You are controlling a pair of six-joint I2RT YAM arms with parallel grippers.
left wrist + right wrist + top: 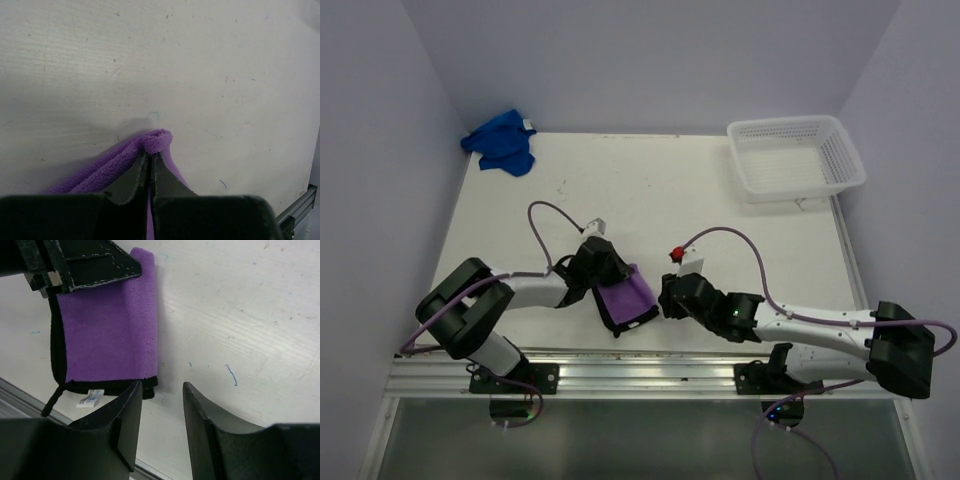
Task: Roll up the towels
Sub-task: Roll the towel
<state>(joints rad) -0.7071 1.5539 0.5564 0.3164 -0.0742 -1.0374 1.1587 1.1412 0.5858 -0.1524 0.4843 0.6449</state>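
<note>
The purple towel point(626, 299) with black edging lies folded near the table's front edge, between the two arms. My left gripper point(612, 272) is shut on its far folded edge; in the left wrist view point(150, 154) the fingertips pinch a bunched purple fold point(157, 139). My right gripper point(667, 296) is open and empty just right of the towel's near corner point(150, 385); in the right wrist view point(162, 387) its jaws stand apart over bare table. The blue towel point(501, 141) lies crumpled at the far left corner.
A white mesh basket point(796, 155) stands at the far right of the table. A white care label point(90, 398) sticks out at the purple towel's near edge. The metal rail point(620, 368) runs along the table's front. Walls close in the left and back.
</note>
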